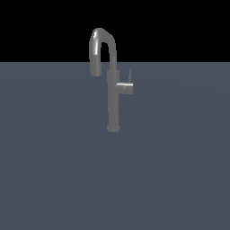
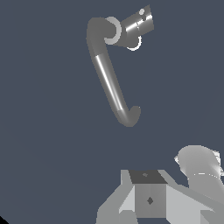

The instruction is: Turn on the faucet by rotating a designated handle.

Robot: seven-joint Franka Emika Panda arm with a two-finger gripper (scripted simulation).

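The faucet (image 1: 113,101) is a tall slim grey column on a small round base, with a hooked gooseneck spout (image 1: 101,42) curving toward the exterior view's left. The handle (image 1: 125,88) is a short horizontal stub on the column's right side, with a thin lever rod (image 1: 130,75) standing upright. In the wrist view I look down on the faucet (image 2: 109,78) from above, with the handle (image 2: 139,24) beyond it. Only part of my gripper (image 2: 149,203) shows at the picture's edge, well apart from the faucet. Its fingers are not clearly seen. The gripper is out of the exterior view.
The faucet stands on a flat blue-grey surface (image 1: 54,170) that fills the lower part of the exterior view. A grey arm link (image 2: 199,170) shows beside the gripper in the wrist view.
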